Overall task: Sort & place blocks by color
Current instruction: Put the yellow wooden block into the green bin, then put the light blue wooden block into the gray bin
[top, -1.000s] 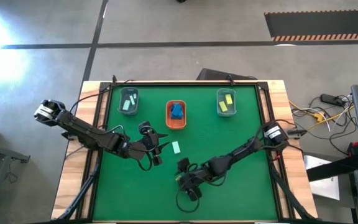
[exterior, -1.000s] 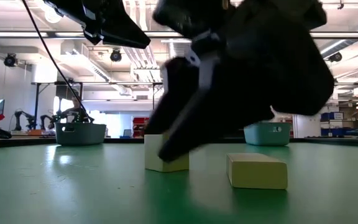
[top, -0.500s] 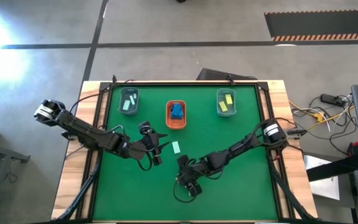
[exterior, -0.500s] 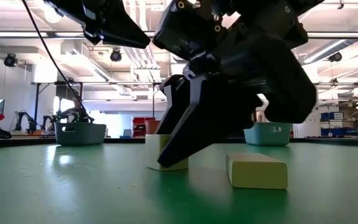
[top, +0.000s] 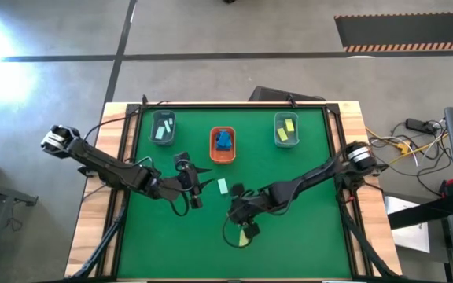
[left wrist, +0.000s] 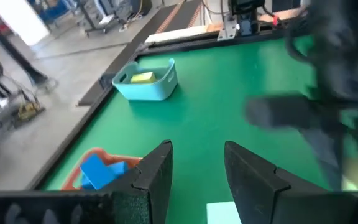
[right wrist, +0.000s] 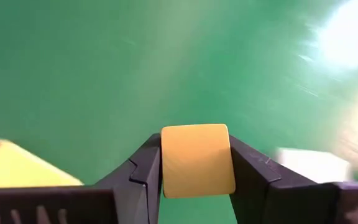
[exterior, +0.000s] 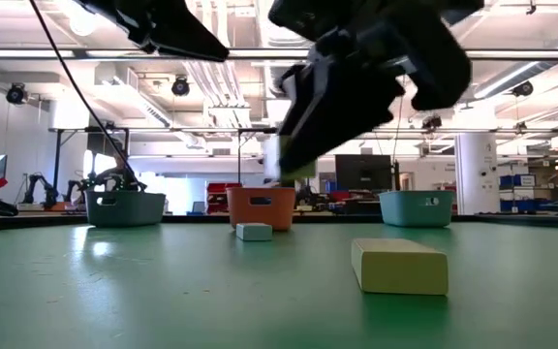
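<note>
Ceiling strip lights are shining brightly behind the table [exterior: 114,291], glare is washing one corner of the right wrist view, and the moving arm is blurring

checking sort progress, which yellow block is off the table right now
The yellow block clamped in the right gripper, lifted clear. The other loose yellow one lies flat on the table.

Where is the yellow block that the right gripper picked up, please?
The yellow block is clamped in the right gripper, lifted above the green table near its front middle.

right hand [right wrist: 196,163] clamped and raised mid-table, left hand [left wrist: 196,175] parted
</note>
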Controlling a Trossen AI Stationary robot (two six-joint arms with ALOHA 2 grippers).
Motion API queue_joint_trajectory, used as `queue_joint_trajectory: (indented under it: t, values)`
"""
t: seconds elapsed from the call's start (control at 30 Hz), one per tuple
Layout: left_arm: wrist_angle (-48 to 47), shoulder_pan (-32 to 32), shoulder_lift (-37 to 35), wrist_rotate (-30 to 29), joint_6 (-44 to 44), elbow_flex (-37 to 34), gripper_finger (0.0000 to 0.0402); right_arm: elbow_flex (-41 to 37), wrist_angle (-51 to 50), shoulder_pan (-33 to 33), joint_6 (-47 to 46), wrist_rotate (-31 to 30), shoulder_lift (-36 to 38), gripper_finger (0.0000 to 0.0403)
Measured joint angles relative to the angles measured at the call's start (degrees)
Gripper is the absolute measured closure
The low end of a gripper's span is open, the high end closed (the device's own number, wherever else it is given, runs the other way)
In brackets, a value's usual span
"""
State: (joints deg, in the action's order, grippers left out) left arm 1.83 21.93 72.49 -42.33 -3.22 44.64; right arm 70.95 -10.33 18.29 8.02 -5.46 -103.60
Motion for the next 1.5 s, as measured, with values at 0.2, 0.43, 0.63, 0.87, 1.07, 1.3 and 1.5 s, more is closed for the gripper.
queue_joint_trajectory:
  t: [0.2,0.43,0.63,0.87,1.07,1.3,1.5]
  values:
    - [-3.41,-0.07,-4.78,0.17,4.41,-1.23,0.0274,-4.34,-6.09,-5.59,1.02,-8.44,8.71,0.0283]
    - [-1.04,-0.2,-12.94,-0.06,3.07,-8.34,0.0274,-14.83,-5.83,-17.9,-3.14,-12.98,20.25,0.0283]
    - [8.86,-0.22,-17.62,-0.21,2.1,-15.54,0.0274,-22.31,-5.83,-32.93,-16.22,-24.23,28.9,0.0283]
    - [17.11,-0.22,-18.51,-0.26,2.16,-19.79,0.0274,-29.44,-4.57,-50.6,-27.49,-15.64,31.73,0.0283]
    - [17.48,-0.22,-18.47,-0.3,0.8,-20.41,0.0274,-30.61,-1.92,-54.46,-27.61,-12.56,29.27,0.0262]
    - [17.51,-0.22,-18.32,-0.3,-0.79,-20.35,0.0274,-29.29,-0.95,-54.45,-27.08,-12.55,28.01,0.0188]
    - [17.39,-0.22,-18.18,-0.34,-6.19,-20.54,0.0274,-28.36,-1.34,-53.15,-26.9,-12.08,30.92,0.0177]
